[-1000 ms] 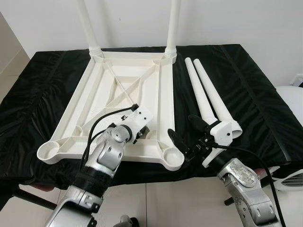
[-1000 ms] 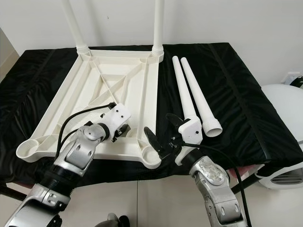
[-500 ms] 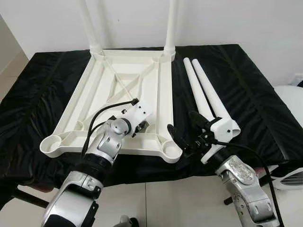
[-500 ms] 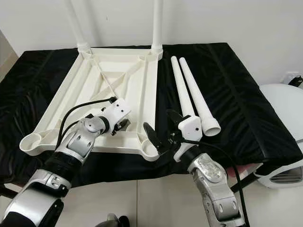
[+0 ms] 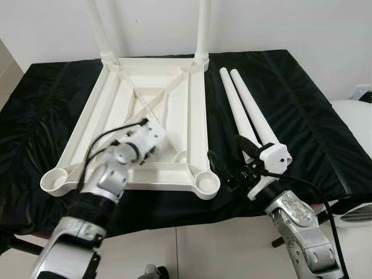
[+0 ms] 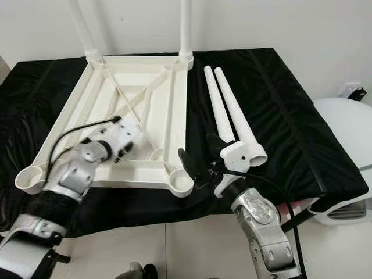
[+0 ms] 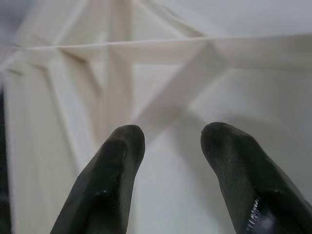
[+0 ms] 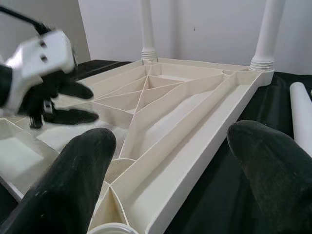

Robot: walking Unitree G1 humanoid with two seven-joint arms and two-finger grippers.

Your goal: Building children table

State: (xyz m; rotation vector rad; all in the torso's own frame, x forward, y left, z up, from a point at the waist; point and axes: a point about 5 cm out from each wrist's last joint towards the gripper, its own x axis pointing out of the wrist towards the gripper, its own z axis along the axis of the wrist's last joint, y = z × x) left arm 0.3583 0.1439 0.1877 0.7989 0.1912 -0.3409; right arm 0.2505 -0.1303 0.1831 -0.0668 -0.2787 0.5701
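Observation:
A white plastic tabletop (image 5: 197,116) lies upside down on the black cloth. Two white legs (image 5: 203,29) stand upright in its far corners. Both near corner sockets (image 5: 204,181) are empty. Two loose legs (image 5: 247,110) lie side by side on the cloth to the right of the tabletop. My left gripper (image 7: 170,141) is open and hovers over the ribs inside the tabletop, near its front rail. Open wide, my right gripper (image 5: 229,156) sits low between the near right corner and the thick ends of the loose legs, holding nothing.
The black cloth (image 5: 302,116) covers the whole work table up to a white wall behind. A white rounded object (image 5: 356,119) stands off the table's right side. Tiled floor (image 5: 192,250) lies below the front edge.
My left gripper has moved to the left and further over the tabletop's inside. The camera has shifted a little. The right gripper has barely moved.

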